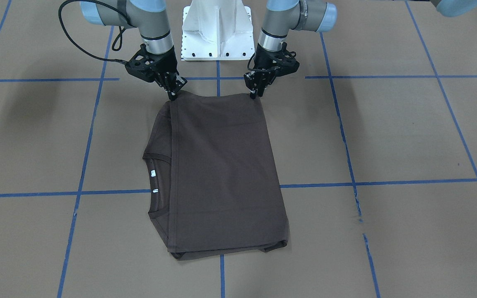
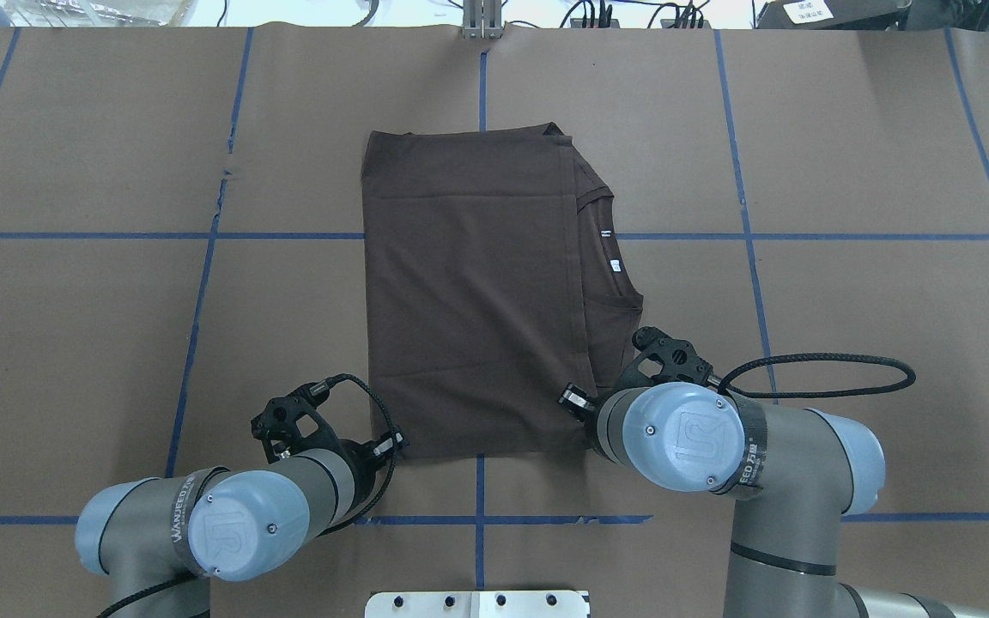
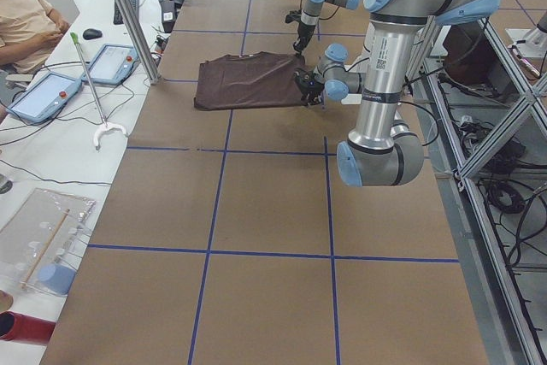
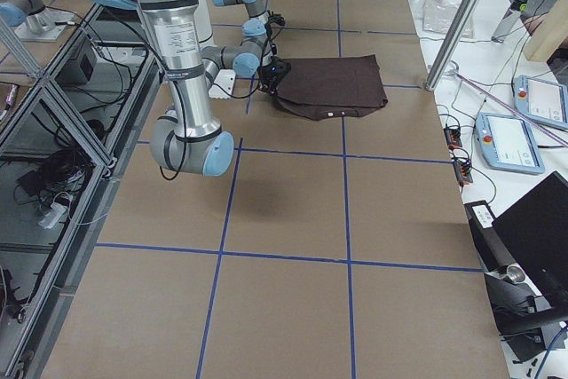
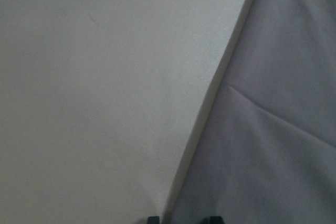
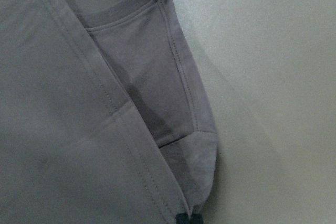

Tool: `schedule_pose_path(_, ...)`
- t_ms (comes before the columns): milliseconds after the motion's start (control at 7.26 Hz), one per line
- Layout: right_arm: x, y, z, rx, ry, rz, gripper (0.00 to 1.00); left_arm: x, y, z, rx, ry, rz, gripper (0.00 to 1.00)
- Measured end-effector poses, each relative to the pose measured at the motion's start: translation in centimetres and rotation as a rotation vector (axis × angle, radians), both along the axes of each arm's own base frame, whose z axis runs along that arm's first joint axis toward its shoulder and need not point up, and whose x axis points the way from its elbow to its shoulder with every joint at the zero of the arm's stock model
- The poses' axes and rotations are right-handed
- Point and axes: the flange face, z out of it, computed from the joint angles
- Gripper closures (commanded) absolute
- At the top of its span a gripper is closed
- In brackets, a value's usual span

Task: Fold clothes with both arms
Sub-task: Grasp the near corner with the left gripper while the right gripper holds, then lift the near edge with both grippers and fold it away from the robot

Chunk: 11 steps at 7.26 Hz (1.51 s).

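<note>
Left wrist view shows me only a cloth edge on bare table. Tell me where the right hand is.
Observer: The right hand is at the shirt's corner nearest the base, on the collar side.
Operator: Report the fold.
Observer: The shirt lies flat, folded to a rectangle, with the collar poking out along one long side.
Operator: Place my left hand.
Observer: The left hand is at the other base-side corner, away from the collar.
</note>
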Motion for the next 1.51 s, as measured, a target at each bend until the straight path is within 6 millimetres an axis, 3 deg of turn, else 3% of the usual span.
schedule_pose_path(551, 0.1, -0.1, -0.1, 0.0, -0.001, 0.001, 1.0, -0.3, -0.1, -0.8, 0.002, 0.015, 0.001, 1.0)
schedule_pose_path(826, 0.6, 0.2, -0.4, 0.003, -0.013, -0.001, 1.0, -3.2, 0.1, -2.8, 0.009, 0.061, -0.002, 1.0)
schedule_pose_path(964, 1.9, 1.0, -1.1, 0.009, -0.035, -0.008, 1.0, -4.8, 0.5, -4.1, 0.011, 0.095, -0.002, 1.0)
schedule_pose_path(1239, 6.9, 2.6, -3.6, 0.024, -0.088, -0.013, 1.0, -9.0, 1.5, -8.7, -0.001, 0.163, 0.01, 1.0)
schedule_pose_path(1377, 8.6, 1.8, -4.7, 0.038, -0.101, 0.003, 1.0, -10.8, 0.8, -10.3, 0.003, 0.167, 0.011, 1.0)
schedule_pose_path(1514, 9.3, -0.4, -5.7, 0.074, -0.098, 0.018, 1.0, -12.1, -2.0, -11.2, 0.042, 0.149, -0.015, 1.0)
